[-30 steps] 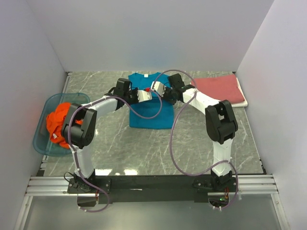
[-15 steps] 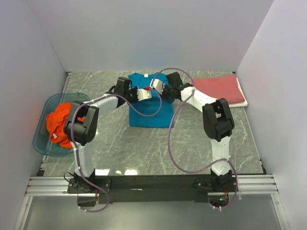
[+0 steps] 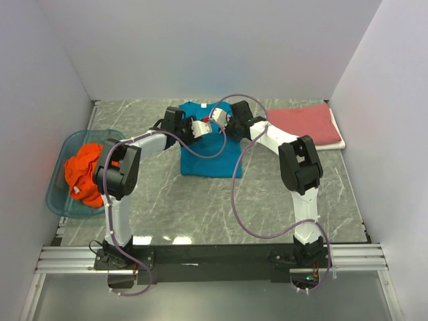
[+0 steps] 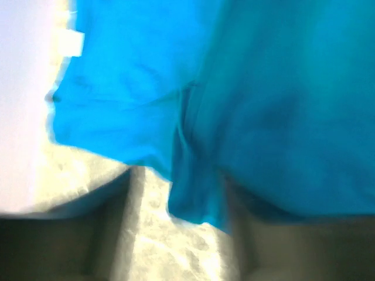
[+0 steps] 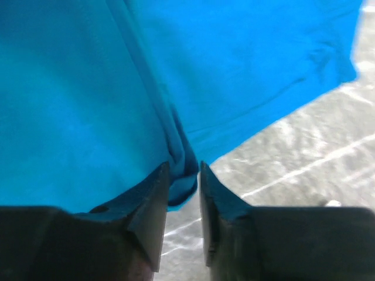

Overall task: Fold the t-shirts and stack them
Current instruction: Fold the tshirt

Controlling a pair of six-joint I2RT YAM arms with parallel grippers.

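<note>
A teal blue t-shirt (image 3: 204,159) lies partly folded at the back middle of the table. Both grippers hover over its far part, close together. My left gripper (image 3: 203,127) is open; in the blurred left wrist view a hanging fold of teal cloth (image 4: 196,193) sits between its wide-apart fingers (image 4: 102,234). My right gripper (image 5: 184,187) is open too, with a narrow fold of the teal shirt (image 5: 181,167) loose between its dark fingertips (image 5: 153,196). A dusty red t-shirt (image 3: 304,124) lies folded at the back right. A bright orange t-shirt (image 3: 80,170) is crumpled at the left.
The orange shirt sits in a translucent blue tub (image 3: 59,200) by the left wall. White walls close in the back and both sides. Grey marble table (image 3: 200,207) shows in front of the teal shirt.
Both grippers have moved toward the back of the table with the teal shirt's edge and then opened, letting go of the cloth. The shirt's front edge has shifted slightly back.
</note>
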